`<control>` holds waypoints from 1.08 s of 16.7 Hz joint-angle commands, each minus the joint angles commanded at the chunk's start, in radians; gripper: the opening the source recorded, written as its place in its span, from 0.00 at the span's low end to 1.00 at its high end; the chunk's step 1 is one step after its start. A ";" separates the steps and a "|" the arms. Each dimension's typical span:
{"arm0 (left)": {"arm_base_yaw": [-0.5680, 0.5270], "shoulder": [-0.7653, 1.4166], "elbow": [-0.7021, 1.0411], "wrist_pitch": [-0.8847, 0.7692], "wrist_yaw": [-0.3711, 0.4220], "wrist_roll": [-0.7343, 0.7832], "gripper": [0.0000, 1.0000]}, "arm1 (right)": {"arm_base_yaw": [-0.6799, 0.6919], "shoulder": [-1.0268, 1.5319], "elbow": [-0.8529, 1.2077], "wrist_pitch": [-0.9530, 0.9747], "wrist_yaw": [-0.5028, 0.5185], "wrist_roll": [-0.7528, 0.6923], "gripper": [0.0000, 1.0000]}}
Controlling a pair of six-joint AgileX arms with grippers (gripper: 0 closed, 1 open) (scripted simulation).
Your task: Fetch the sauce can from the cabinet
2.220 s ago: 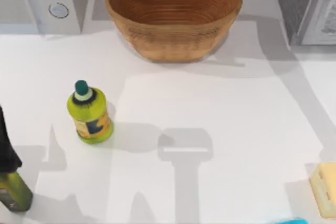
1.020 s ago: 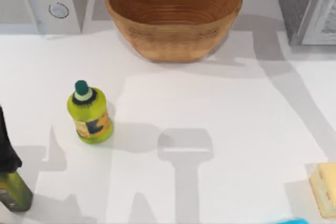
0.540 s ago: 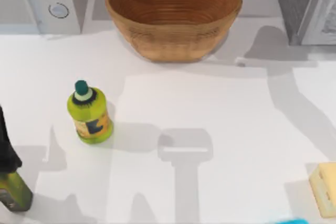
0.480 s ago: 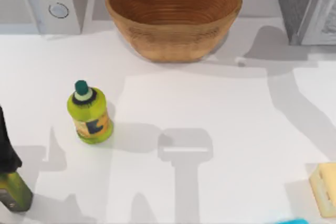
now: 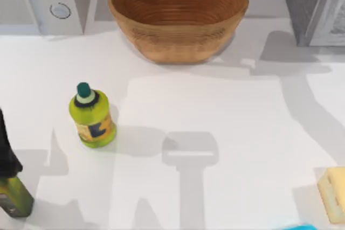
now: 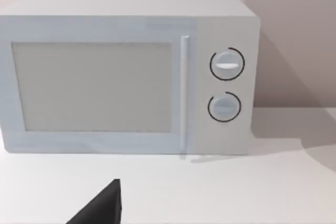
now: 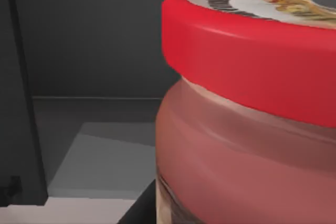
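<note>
The sauce can stood upright directly before the right wrist camera inside the dark cabinet, probably within reach; neither claw's state could be determined.

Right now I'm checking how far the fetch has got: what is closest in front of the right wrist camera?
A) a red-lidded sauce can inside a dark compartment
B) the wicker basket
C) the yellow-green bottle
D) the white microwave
A: the right wrist view shows the sauce can, with its red lid, very close, standing against the dark inner walls of the cabinet.
</note>
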 joint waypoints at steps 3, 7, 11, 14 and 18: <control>0.000 0.000 0.000 0.000 0.000 0.000 1.00 | -0.071 -0.132 -0.218 0.070 -0.119 0.003 0.00; 0.000 0.000 0.000 0.000 0.000 0.000 1.00 | -0.195 -0.376 -0.634 0.215 -0.288 0.004 0.00; 0.000 0.000 0.000 0.000 0.000 0.000 1.00 | -0.334 -0.663 -1.104 0.398 -0.432 0.001 0.00; 0.000 0.000 0.000 0.000 0.000 0.000 1.00 | -0.435 -0.869 -1.432 0.533 -0.508 -0.007 0.00; 0.000 0.000 0.000 0.000 0.000 0.000 1.00 | -0.542 -1.080 -1.752 0.674 -0.561 -0.021 0.00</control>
